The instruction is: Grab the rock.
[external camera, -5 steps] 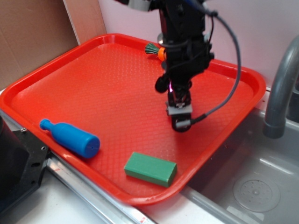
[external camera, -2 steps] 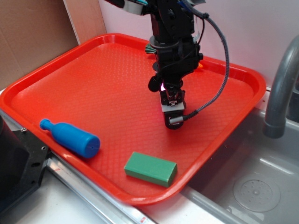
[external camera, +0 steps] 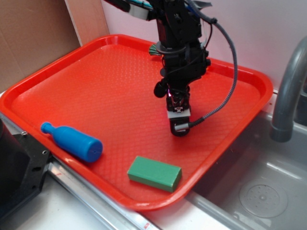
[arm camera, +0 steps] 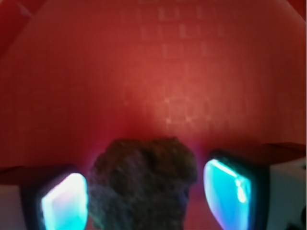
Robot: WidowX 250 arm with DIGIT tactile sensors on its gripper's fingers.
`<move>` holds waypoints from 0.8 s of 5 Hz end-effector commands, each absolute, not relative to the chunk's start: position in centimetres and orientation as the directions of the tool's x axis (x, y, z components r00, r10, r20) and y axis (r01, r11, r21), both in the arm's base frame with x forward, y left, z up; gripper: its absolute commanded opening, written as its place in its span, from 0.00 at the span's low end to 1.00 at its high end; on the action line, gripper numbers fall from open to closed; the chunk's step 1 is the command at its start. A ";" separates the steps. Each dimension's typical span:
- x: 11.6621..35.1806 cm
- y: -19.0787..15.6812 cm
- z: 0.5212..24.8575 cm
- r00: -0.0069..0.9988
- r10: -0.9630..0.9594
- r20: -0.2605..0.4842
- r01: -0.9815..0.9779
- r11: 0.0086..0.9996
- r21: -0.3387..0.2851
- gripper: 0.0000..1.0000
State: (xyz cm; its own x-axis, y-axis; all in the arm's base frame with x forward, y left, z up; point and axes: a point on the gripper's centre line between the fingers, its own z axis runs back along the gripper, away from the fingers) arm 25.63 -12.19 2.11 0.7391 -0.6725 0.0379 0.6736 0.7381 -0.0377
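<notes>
In the wrist view the rock (arm camera: pixel 143 178), dark brown and lumpy, lies on the red tray (arm camera: pixel 168 72) between my two glowing pads. My gripper (arm camera: pixel 146 203) is open around it. The left pad (arm camera: pixel 62 201) is at the rock's edge, and a narrow strip of tray shows between the rock and the right pad (arm camera: pixel 228 191). Seen from the exterior view, my gripper (external camera: pixel 177 115) points down close to the tray (external camera: pixel 96 91), right of its middle. The arm hides the rock there.
A blue toy bottle (external camera: pixel 72 141) lies near the tray's front left edge and a green block (external camera: pixel 154 173) near its front edge. The green top of a toy carrot (external camera: pixel 154 49) shows behind the arm. A sink (external camera: pixel 259 187) and grey faucet (external camera: pixel 288 91) are on the right.
The gripper shifted left and back across the tray, then came slightly forward and lower. The bottle and block have not moved.
</notes>
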 end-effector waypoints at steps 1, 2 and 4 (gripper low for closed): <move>23.2 -14.9 2.3 0.714 -0.698 0.051 0.699 0.715 -0.009 0.85; 22.9 -14.7 3.1 0.722 -0.688 0.071 0.690 0.723 -0.007 0.00; 21.9 -12.5 6.8 0.779 -0.616 0.120 0.622 0.783 -0.019 0.00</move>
